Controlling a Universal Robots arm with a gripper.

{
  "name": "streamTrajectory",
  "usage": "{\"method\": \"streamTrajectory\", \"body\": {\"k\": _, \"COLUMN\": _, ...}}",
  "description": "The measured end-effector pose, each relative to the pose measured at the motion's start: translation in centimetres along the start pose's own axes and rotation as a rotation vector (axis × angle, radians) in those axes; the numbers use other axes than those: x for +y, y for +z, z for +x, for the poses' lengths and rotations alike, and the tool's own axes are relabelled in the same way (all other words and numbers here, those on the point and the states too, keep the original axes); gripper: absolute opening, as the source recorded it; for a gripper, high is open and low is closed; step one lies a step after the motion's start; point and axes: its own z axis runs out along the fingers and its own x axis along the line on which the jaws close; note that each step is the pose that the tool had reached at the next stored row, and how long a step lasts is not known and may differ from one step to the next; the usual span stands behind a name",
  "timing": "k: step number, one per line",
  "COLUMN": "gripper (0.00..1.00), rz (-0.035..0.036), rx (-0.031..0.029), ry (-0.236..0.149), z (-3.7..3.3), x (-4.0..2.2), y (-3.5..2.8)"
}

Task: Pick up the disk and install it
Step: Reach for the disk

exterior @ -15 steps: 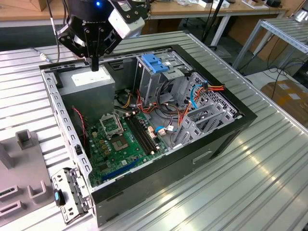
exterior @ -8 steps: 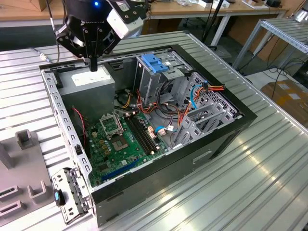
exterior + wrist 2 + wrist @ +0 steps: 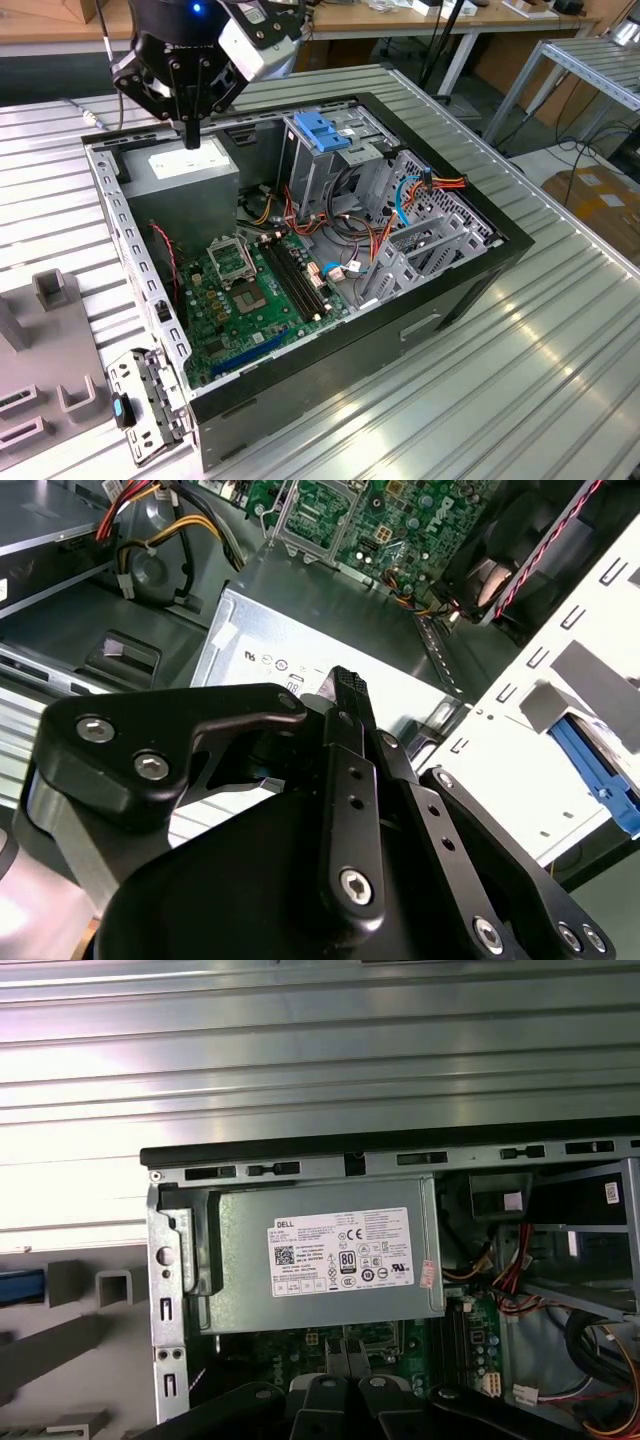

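Above the grey power supply box (image 3: 190,175) of the open computer case (image 3: 420,340) on the table (image 3: 560,380): found the hand (image 3: 192,138) hovering, fingers pressed together, gripping nothing. Located what appears to be the disk (image 3: 18,1286) outside the case, beside the grey fixture blocks (image 3: 115,1286), as a blue edge at the border of the first wrist view. Noted a similar blue edge in the second wrist view, beyond the case's perforated wall (image 3: 500,715). Well apart from the hand. Judged the step in hand to be the approach for pickup, with no part of the installation done. Advise clearing the case wall with height to spare, opening the fingers before descent, squaring them to the disk's flat faces rather than the plastic rails, and centring the grip to prevent tilt. Could not make out the disk's full outline; confirm its orientation before closing.
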Motion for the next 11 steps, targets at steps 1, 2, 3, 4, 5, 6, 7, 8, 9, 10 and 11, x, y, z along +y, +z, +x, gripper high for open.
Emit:
{"method": "streamTrajectory", "body": {"k": 1, "gripper": 0.11, "rz": 0.0, "rx": 0.0, "ry": 0.0, "z": 0.02, "x": 0.0, "y": 0.0}}
{"method": "streamTrajectory", "body": {"k": 2, "gripper": 0.11, "rz": 0.0, "rx": 0.0001, "ry": 0.0, "z": 0.04, "x": 0.0, "y": 0.0}}
{"method": "streamTrajectory", "body": {"k": 3, "gripper": 0.11, "rz": 0.0, "rx": 0.0001, "ry": 0.0, "z": 0.06, "x": -0.01, "y": 0.0}}
{"method": "streamTrajectory", "body": {"k": 4, "gripper": 0.11, "rz": 0.0, "rx": 0.0002, "ry": 0.0, "z": 0.09, "x": -0.01, "y": 0.0}}
{"method": "streamTrajectory", "body": {"k": 5, "gripper": 0.11, "rz": 0.0, "rx": 0.0004, "ry": 0.0, "z": 0.13, "x": -0.01, "y": 0.0}}
{"method": "streamTrajectory", "body": {"k": 6, "gripper": 0.11, "rz": 0.0, "rx": 0.0004, "ry": 0.0, "z": 0.15, "x": -0.01, "y": 0.0}}
{"method": "streamTrajectory", "body": {"k": 7, "gripper": 0.11, "rz": 0.0, "rx": 0.0004, "ry": 0.0, "z": 0.17, "x": -0.01, "y": 0.0}}
{"method": "streamTrajectory", "body": {"k": 8, "gripper": 0.11, "rz": 0.0, "rx": 0.0005, "ry": 0.0, "z": 0.19, "x": -0.01, "y": 0.0}}
{"method": "streamTrajectory", "body": {"k": 9, "gripper": 0.11, "rz": 0.0, "rx": 0.0006, "ry": 0.0, "z": 0.21, "x": -0.01, "y": 0.0}}
{"method": "streamTrajectory", "body": {"k": 10, "gripper": 0.11, "rz": 0.0001, "rx": 0.0006, "ry": 0.0, "z": 0.24, "x": -0.02, "y": -0.01}}
{"method": "streamTrajectory", "body": {"k": 11, "gripper": 0.11, "rz": 0.0, "rx": 0.0007, "ry": 0.0, "z": 0.25, "x": -0.02, "y": 0.0}}
